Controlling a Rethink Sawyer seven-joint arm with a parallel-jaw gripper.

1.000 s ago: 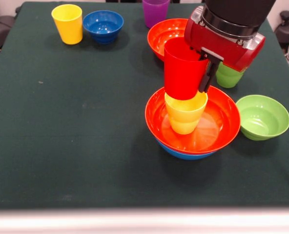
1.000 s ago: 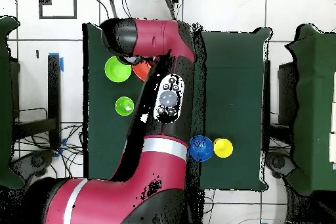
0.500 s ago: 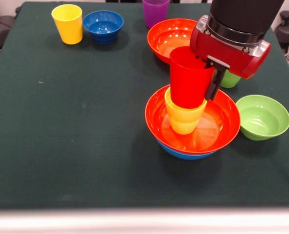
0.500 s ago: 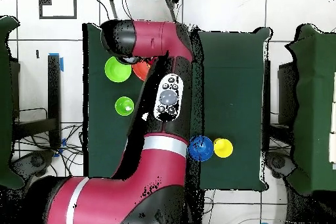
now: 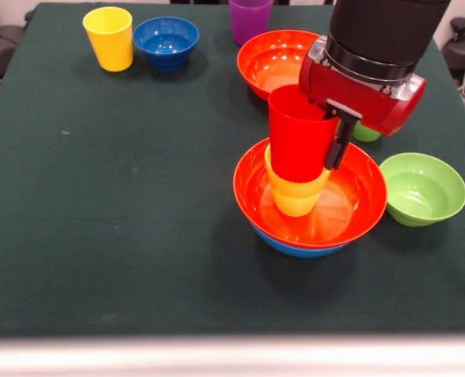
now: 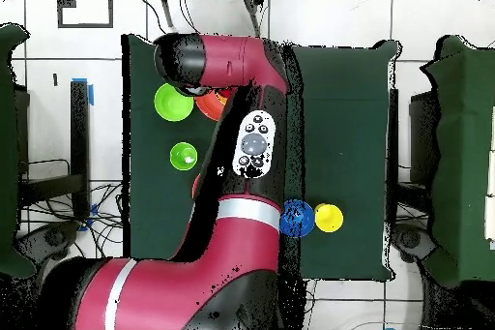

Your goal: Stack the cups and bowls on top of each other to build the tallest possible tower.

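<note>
Between our gripper's fingers we see the red cup's rim clasped, one black finger down its outside wall. Below the gripper, that cup is held just above the yellow-orange cup, inside the orange-red bowl on the light blue bowl. Just beside lies the lime green bowl.

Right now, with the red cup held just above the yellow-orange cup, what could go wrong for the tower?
1. The gripper holds the red cup by its rim, and the cup looks slightly tilted above the yellow-orange cup. If released like this, it may settle crooked or topple.
2. A sideways bump could push the yellow-orange cup across the orange-red bowl, which only rests in the light blue bowl.
</note>
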